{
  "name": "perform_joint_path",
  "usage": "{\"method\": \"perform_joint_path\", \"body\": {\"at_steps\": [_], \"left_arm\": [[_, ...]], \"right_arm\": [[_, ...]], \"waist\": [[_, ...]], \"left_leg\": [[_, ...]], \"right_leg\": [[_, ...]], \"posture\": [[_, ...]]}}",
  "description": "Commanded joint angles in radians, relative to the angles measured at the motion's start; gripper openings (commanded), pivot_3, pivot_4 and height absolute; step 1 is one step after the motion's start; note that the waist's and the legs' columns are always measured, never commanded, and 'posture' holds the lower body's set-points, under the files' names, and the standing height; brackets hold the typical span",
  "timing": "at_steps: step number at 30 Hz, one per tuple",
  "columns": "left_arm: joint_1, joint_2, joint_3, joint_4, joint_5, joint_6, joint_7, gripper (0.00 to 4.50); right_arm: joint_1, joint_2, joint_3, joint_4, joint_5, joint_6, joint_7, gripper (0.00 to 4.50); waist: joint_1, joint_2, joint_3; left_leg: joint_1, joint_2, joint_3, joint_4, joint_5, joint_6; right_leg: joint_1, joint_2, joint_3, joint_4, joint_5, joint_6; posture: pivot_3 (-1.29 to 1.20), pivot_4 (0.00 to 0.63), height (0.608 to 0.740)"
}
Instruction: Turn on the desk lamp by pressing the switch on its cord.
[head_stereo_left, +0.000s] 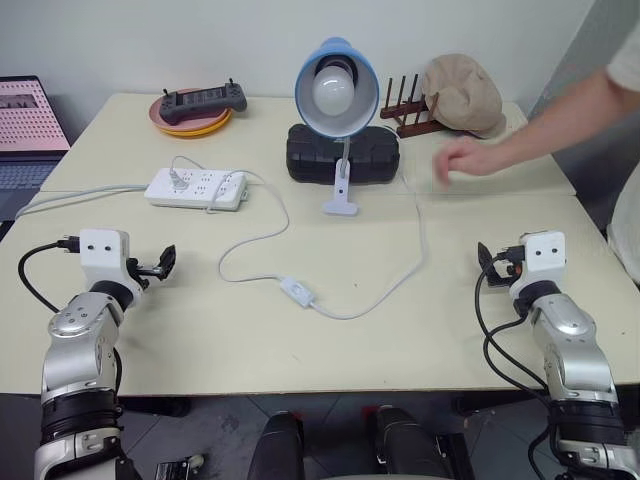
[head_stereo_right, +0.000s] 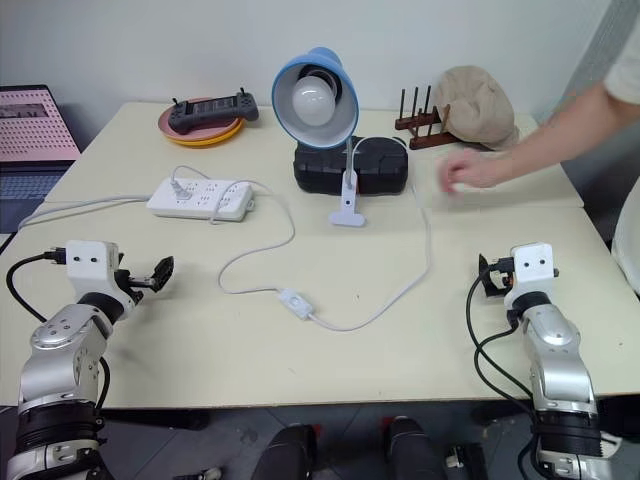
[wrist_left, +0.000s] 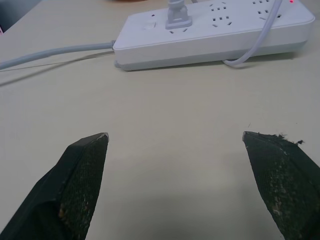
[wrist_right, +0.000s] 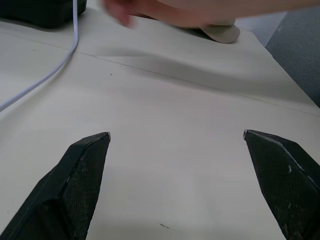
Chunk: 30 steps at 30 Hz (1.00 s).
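Both hands are released and hold nothing: the left hand hovers near the left front of the surface, the right hand near the right front, each with its two black fingers spread wide in its wrist view, and each well apart from the switch.

The switch lies flat on the surface between the two hands, near the front middle, its long axis running diagonally from back-left to front-right. Its rocker is too small to read. The cord leaves its front-right end, curves right and back up to the desk lamp, while the other end loops left and back to the power strip, where the plug sits in a socket.

The desk lamp stands at the back middle, clipped upright on its white base, the light-blue shade tilted so the white bulb faces the front. Whether the bulb is lit is hard to tell. Behind the neck lies a black case, partly hidden by the shade.

Further out, a black controller rests on stacked plates at back left, a laptop is cut off at the left edge, and a beige hat lies against a wooden rack at back right. A person's hand, blurred, reaches over the surface from the right, the arm cut off by the edge.
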Motion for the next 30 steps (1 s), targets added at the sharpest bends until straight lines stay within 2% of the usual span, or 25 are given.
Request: {"method": "perform_joint_path", "body": {"at_steps": [1, 8, 12, 14, 18, 22, 25, 30], "left_arm": [[-0.003, 0.025, 0.007, -0.03, 0.0, 0.008, -0.002, 4.5], [-0.006, 0.03, 0.01, -0.066, -0.032, 0.038, -0.043, 4.5], [-0.007, 0.065, -0.004, -0.135, -0.1, 0.109, -0.156, 4.5], [0.013, 0.127, -0.064, -0.21, -0.134, 0.162, -0.298, 4.5], [0.065, 0.336, -0.197, -0.417, -0.235, 0.284, -0.636, 4.5], [0.116, 0.509, -0.248, -0.547, -0.308, 0.36, -0.843, 4.5], [0.087, 0.533, -0.268, -0.526, -0.276, 0.33, -0.855, 4.5], [0.079, 0.511, -0.243, -0.484, -0.249, 0.31, -0.819, 4.5]], "right_arm": [[-0.006, -0.001, -0.004, -0.025, -0.001, -0.017, 0.003, 4.49], [0.005, -0.025, 0.004, -0.067, 0.018, -0.001, 0.058, 4.49], [0.02, -0.053, 0.026, -0.148, 0.09, 0.064, 0.183, 4.49], [0.042, -0.104, 0.068, -0.244, 0.198, 0.164, 0.334, 4.49], [0.071, -0.309, 0.172, -0.425, 0.387, 0.358, 0.655, 4.49], [0.043, -0.429, 0.232, -0.477, 0.469, 0.449, 0.797, 4.49], [-0.006, -0.406, 0.271, -0.467, 0.46, 0.455, 0.788, 4.49], [-0.051, -0.29, 0.396, -0.444, 0.377, 0.401, 0.742, 4.49]], "waist": [[0.0, 0.0, 0.0], [0.0, 0.0, 0.0], [0.0, 0.0, 0.0], [-0.001, 0.0, 0.0], [-0.002, 0.001, 0.001], [-0.002, 0.001, 0.001], [-0.002, 0.001, 0.001], [-0.003, 0.0, 0.0]], "left_leg": [[0.0, 0.0, 0.0, 0.0, 0.0, 0.0], [0.0, 0.0, 0.0, 0.0, 0.0, 0.0], [0.0, 0.0, 0.0, 0.0, 0.0, 0.0], [0.0, 0.0, 0.0, 0.0, 0.0, 0.0], [0.0, 0.0, 0.0, -0.001, 0.0, 0.0], [-0.001, 0.001, 0.0, -0.001, 0.0, 0.0], [0.001, 0.001, 0.001, -0.001, 0.0, 0.0], [0.0, 0.001, 0.0, 0.0, 0.0, 0.0]], "right_leg": [[0.0, 0.0, 0.0, 0.0, 0.0, 0.0], [0.0, 0.0, 0.0, 0.0, 0.0, 0.0], [0.0, 0.0, 0.0, 0.0, 0.0, 0.0], [0.0, 0.0, 0.0, 0.0, 0.0, 0.0], [0.001, 0.0, 0.0, -0.001, -0.001, -0.001], [-0.001, 0.0, 0.0, -0.001, -0.005, -0.007], [-0.001, 0.0, 0.0, -0.001, -0.006, -0.008], [-0.003, 0.001, 0.0, 0.0, -0.005, -0.008]], "posture": [[0.0, 0.15, 0.74], [0.0, 0.15, 0.74], [0.0, 0.15, 0.74], [0.0, 0.15, 0.74], [0.0, 0.15, 0.74], [0.0, 0.15, 0.74], [0.0, 0.15, 0.74], [0.0, 0.15, 0.74]]}}
